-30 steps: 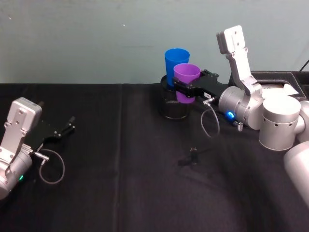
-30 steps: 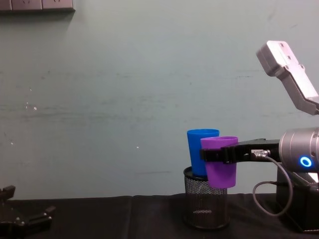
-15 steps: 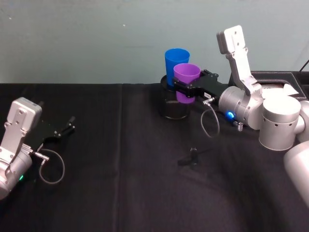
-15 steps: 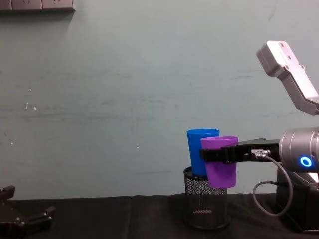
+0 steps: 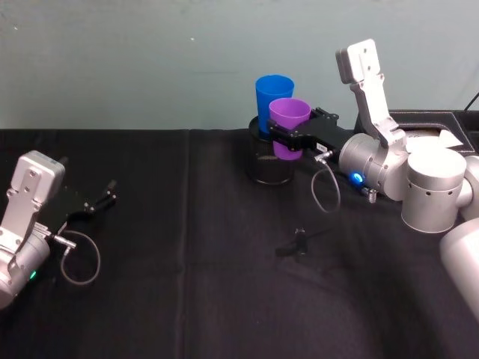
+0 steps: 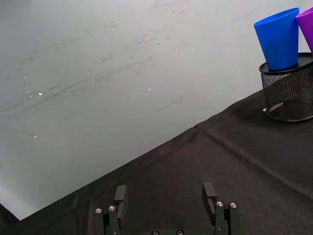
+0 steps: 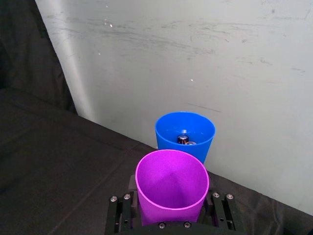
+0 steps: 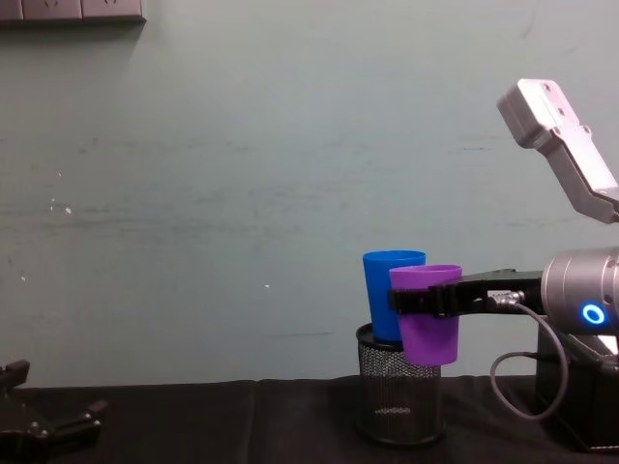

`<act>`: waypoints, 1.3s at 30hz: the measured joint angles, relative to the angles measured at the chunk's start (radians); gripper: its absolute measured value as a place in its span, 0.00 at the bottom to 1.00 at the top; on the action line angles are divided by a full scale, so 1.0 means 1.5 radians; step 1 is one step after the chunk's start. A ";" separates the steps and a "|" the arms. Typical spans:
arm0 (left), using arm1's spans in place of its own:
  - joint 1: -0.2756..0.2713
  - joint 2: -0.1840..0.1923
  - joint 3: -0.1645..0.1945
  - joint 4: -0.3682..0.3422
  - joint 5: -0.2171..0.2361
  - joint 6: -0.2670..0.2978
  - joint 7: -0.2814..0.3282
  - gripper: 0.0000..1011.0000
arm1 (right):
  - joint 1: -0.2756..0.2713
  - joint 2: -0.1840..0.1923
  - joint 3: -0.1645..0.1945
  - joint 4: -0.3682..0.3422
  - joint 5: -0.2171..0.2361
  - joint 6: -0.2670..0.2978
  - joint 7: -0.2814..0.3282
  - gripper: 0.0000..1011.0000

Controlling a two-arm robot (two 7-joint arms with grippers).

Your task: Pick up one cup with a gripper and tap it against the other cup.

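A black cloth-covered table [image 5: 187,299] is seen below a pale green wall [image 8: 242,174]. The right arm [image 5: 419,176] is extended in from the right side, and its right gripper [image 5: 288,136] is clamped around the purple cup [image 5: 289,126], which is held upright in the air, off the table. In the right wrist view the purple cup [image 7: 172,188] is gripped between the black fingers [image 7: 120,215] on either side of its wall. The blue cup [image 5: 272,97] is stood upright on an upturned black wire-mesh pen holder [image 5: 269,161] near the back of the table, just behind the purple cup; the two cups overlap in the chest view, purple cup [image 8: 427,314] in front of blue cup [image 8: 391,290], and whether they touch cannot be told. Small dark items are seen inside the blue cup [image 7: 185,133] in the right wrist view. The left gripper [image 5: 96,203] is parked low at the table's left side, well apart from the cups, with its fingers [image 6: 121,197] spread wide and nothing held. A small dark object [image 5: 298,243] is lying on the cloth in front of the holder.
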 joint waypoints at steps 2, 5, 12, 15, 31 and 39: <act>0.000 0.000 0.000 0.000 0.000 0.000 0.000 0.99 | 0.000 0.000 0.000 0.000 0.000 0.000 0.000 0.74; 0.000 0.000 0.000 0.000 0.000 0.000 0.000 0.99 | 0.000 0.000 0.000 0.000 0.000 0.000 0.000 0.73; 0.000 0.000 0.000 0.000 0.000 0.000 0.000 0.99 | 0.000 0.000 0.000 0.000 0.000 0.000 0.000 0.74; 0.000 0.000 0.000 0.000 0.000 0.000 0.000 0.99 | 0.000 0.000 0.000 0.000 0.000 0.000 0.000 0.73; 0.000 0.000 0.000 0.000 0.000 0.000 0.000 0.99 | 0.000 0.000 0.000 0.000 0.000 0.000 0.000 0.73; 0.000 0.000 0.000 0.000 0.000 0.000 0.000 0.99 | 0.000 0.000 0.000 0.000 0.000 0.000 0.000 0.74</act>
